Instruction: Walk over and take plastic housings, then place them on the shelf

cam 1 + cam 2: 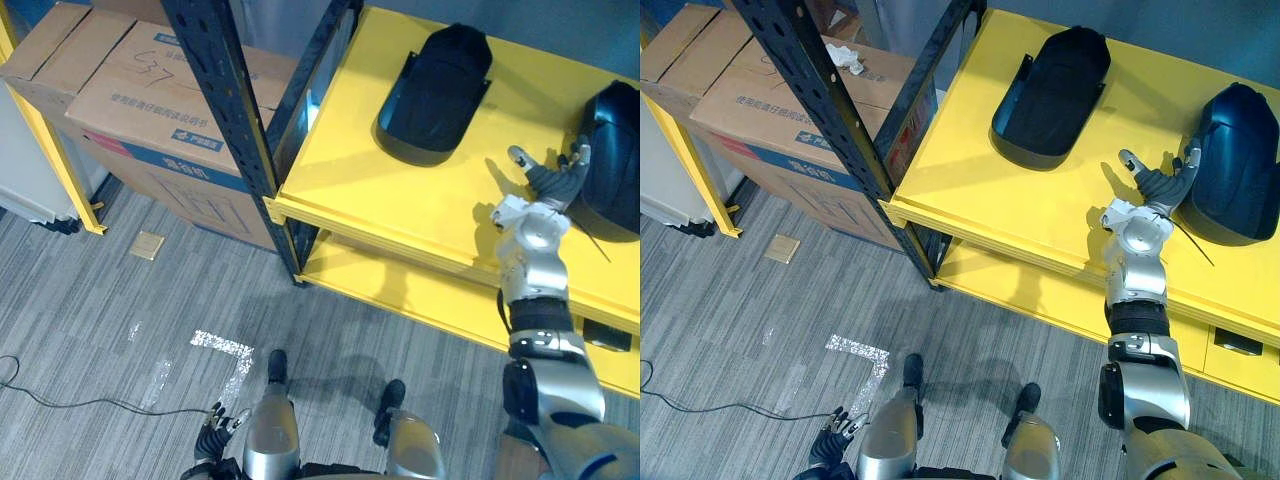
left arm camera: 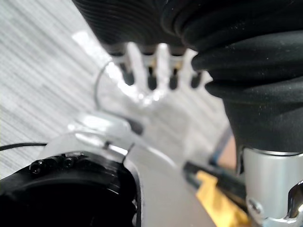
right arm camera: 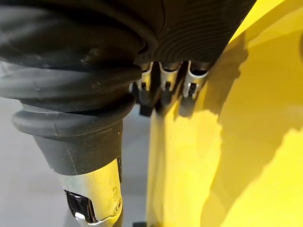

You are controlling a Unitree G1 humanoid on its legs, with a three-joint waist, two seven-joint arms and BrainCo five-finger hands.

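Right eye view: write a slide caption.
Open right hand over yellow shelf, beside right housing; left housing lies apart.

Upper yellow shelf (image 1: 980, 195): two dark plastic housings lying on it, well apart. The left housing (image 1: 1050, 92) lies hollow side up. The right housing (image 1: 1232, 165) lies dome side up. The right hand (image 1: 1155, 184) hovers between them, fingers spread and holding nothing, fingertips just beside the right housing; contact cannot be confirmed. The left hand (image 1: 836, 430) hangs low over the grey carpet (image 1: 730, 330). Cardboard boxes (image 1: 765, 105) stand behind the black upright (image 1: 825, 105).
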